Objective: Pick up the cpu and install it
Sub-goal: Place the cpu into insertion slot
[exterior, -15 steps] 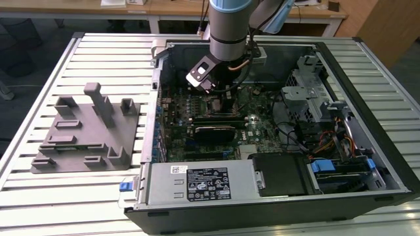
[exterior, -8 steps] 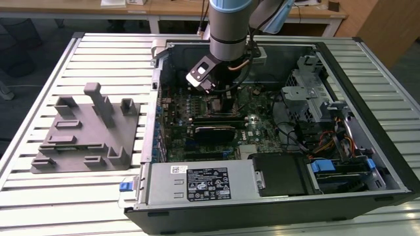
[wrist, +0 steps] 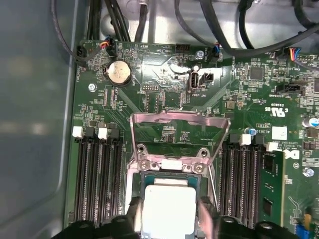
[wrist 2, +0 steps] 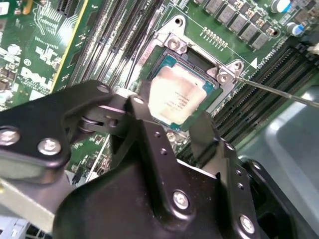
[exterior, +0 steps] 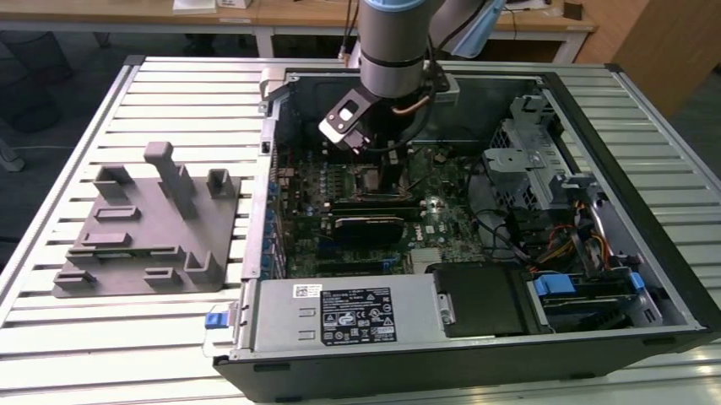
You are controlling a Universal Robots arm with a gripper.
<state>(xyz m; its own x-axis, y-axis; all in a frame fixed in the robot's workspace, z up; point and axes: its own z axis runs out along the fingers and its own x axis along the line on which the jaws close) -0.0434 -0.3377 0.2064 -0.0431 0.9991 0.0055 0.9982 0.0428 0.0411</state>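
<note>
One open computer case lies on a slatted table, the gripper hanging inside over its green motherboard; a grey moulded tray sits at the exterior view's left. In the second wrist view, black fingers stand open beside the cpu, a flat silvery square at its socket. In the first wrist view, the socket's metal frame stands open.

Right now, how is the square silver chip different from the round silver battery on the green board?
The pale silver square cpu chip is bigger, with corners; the round silver coin battery is a smaller circle. The chip lies right by the black end effector; the battery sits apart from it. Both are silvery and on the green circuit board.
</note>
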